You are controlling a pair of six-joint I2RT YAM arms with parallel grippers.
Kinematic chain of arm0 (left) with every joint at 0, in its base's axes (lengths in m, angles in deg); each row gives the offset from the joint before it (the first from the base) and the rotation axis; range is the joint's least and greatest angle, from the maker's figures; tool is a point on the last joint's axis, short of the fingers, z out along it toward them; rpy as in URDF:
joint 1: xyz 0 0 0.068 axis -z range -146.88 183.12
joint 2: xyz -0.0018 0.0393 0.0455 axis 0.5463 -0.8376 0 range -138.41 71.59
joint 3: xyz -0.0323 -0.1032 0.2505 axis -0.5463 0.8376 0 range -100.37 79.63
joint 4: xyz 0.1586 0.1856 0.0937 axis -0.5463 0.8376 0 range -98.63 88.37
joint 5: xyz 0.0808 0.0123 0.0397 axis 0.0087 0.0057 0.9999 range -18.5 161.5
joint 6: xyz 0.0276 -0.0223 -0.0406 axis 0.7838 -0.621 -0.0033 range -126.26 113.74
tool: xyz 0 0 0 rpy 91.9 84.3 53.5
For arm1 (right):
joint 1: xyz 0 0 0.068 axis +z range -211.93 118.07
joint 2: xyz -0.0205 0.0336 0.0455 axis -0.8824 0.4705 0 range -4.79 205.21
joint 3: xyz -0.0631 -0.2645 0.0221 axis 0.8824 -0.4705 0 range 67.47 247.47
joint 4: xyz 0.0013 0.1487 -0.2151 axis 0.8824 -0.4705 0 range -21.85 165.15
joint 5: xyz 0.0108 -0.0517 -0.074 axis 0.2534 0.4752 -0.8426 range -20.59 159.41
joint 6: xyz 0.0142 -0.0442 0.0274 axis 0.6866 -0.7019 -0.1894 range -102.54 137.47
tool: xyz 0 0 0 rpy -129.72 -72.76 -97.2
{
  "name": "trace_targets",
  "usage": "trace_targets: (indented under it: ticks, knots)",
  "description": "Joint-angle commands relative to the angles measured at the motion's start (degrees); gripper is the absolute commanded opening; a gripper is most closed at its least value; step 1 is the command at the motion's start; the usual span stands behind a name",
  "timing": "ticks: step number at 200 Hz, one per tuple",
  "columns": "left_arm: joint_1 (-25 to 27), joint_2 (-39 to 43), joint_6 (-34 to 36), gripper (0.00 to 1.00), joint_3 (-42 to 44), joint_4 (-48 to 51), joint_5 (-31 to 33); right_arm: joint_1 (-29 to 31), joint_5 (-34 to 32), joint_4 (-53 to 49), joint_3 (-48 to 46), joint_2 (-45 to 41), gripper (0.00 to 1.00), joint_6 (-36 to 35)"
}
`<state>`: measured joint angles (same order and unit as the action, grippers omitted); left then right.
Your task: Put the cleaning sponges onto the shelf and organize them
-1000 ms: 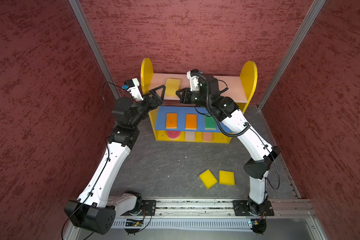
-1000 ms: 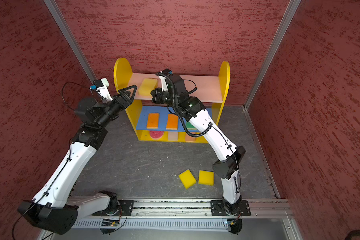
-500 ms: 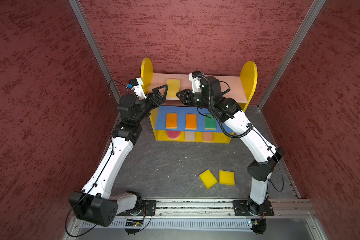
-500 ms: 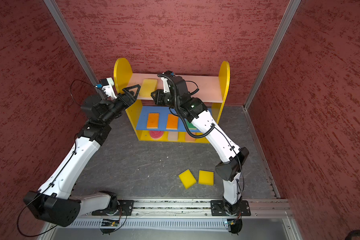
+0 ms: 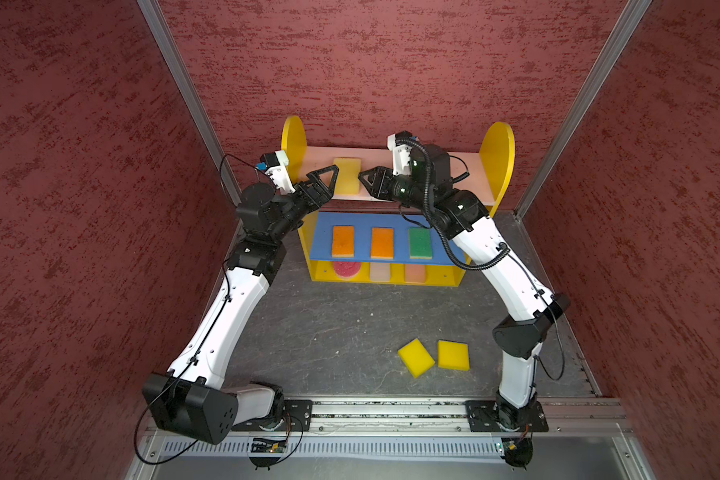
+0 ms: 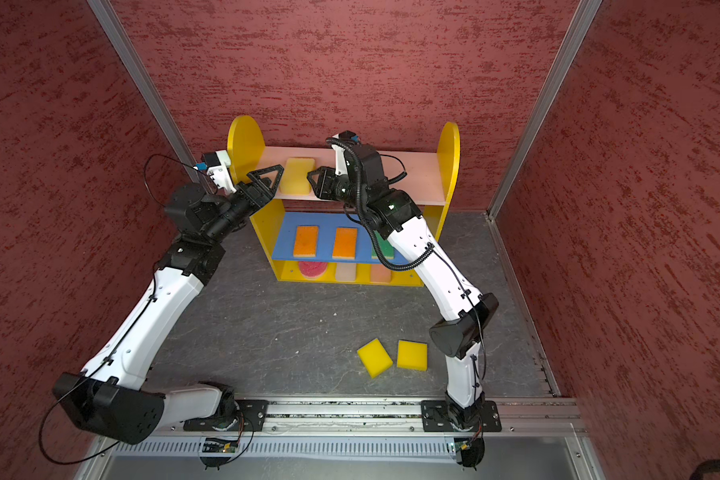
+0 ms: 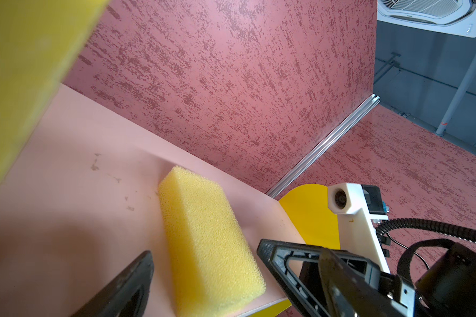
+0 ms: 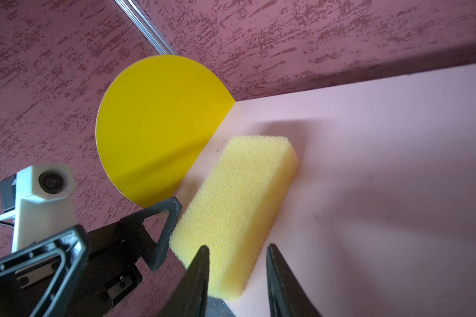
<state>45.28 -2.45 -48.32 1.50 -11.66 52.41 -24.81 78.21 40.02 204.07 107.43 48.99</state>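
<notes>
A yellow sponge lies on the pink top board of the shelf, towards its left end. My left gripper is open wide at the sponge's front left corner. One finger stands close against its left side and the other is off the board's front edge. My right gripper points at the sponge's front right corner with its jaws apart, holding nothing. Both wrist views show this sponge lying free. Two orange sponges and a green one lie on the blue board.
On the yellow base lie a round red-pink sponge, an off-white one and a peach one. Two yellow sponges lie on the grey floor near the right arm's base. Red walls close in the back and sides.
My right gripper was shut a second ago and now has its jaws apart beside the yellow sponge. My left gripper has moved right, up to the sponge's left side.
</notes>
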Motion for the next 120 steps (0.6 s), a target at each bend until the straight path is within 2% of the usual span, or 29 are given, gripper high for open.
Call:
trace_targets:
  ticks: [1,27,120]
  knots:
    - [-0.2,-0.7,-0.2,0.93,-0.7,0.0,-0.8,-0.3,0.5,-0.8,4.1,3.2,0.37,0.6]
    - [-0.1,-0.5,-0.2,0.93,-0.5,-0.1,-0.8,-0.4,0.9,-1.8,7.0,5.4,0.38,0.9]
    - [-0.1,-1.1,-0.5,0.93,-0.2,-0.5,-1.2,-0.5,1.1,-1.6,7.0,5.5,0.39,1.3]
